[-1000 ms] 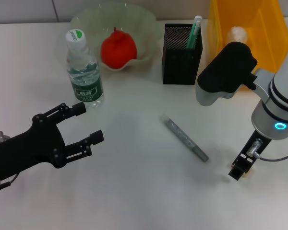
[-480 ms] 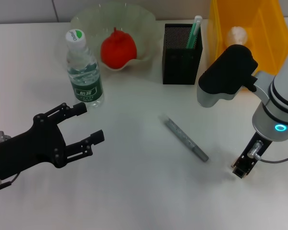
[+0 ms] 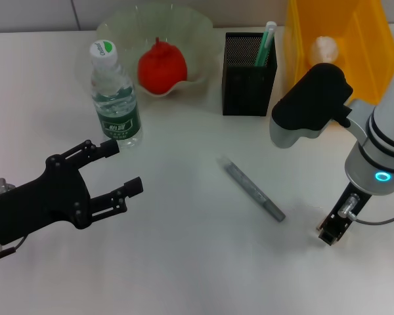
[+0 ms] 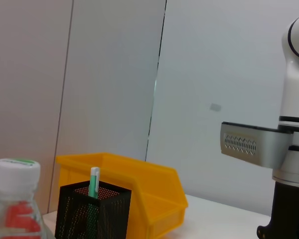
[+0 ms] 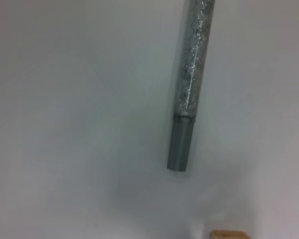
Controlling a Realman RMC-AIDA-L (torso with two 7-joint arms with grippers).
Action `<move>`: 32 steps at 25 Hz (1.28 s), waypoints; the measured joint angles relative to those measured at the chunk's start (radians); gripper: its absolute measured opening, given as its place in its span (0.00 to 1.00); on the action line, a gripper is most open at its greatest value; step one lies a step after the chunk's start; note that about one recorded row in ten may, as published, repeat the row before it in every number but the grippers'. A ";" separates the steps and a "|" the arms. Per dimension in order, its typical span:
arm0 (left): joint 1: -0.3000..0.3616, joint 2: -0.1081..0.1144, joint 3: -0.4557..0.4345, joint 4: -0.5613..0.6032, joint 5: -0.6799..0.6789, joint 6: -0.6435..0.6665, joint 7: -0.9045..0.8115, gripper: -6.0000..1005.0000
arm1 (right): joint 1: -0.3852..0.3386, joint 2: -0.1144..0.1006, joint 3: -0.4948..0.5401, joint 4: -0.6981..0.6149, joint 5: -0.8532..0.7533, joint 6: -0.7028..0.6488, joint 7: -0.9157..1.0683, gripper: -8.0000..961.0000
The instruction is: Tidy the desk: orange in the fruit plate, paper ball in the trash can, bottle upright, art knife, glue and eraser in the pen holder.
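1 eraser (image 5: pixel 228 234) edge cut off, right gripper (image 3: pixel 329 234) fingertips hidden

Your right gripper (image 3: pixel 329 234) has bare table (image 3: pixel 184 262) toward its left; only the grey glue stick (image 3: pixel 253 188) lies near; beyond, pen holder (image 3: pixel 248 72) and trash can (image 3: pixel 341 39) stand close together, narrowing passage.

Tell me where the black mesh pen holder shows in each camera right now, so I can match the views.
Head view: the pen holder stands at the table's far side, between the fruit plate and the trash can.
Left wrist view: it is low in the picture, in front of the trash can.
Right wrist view: not in it.
Shared landmark: the green pen sticking up from the holder.
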 joint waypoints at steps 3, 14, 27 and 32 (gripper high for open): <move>-0.002 0.000 0.000 0.000 0.000 0.000 0.000 0.81 | 0.002 0.000 -0.006 0.015 0.000 0.002 0.001 0.35; -0.003 -0.001 0.000 0.000 0.000 0.000 0.000 0.82 | -0.018 -0.004 0.013 -0.110 -0.008 -0.001 0.004 0.26; -0.003 -0.003 -0.006 -0.012 -0.001 -0.005 0.000 0.81 | -0.146 -0.005 0.190 -0.375 -0.027 0.442 -0.033 0.26; -0.002 -0.003 -0.006 -0.025 -0.006 -0.010 0.004 0.81 | -0.169 -0.005 0.169 -0.271 -0.018 0.703 -0.035 0.26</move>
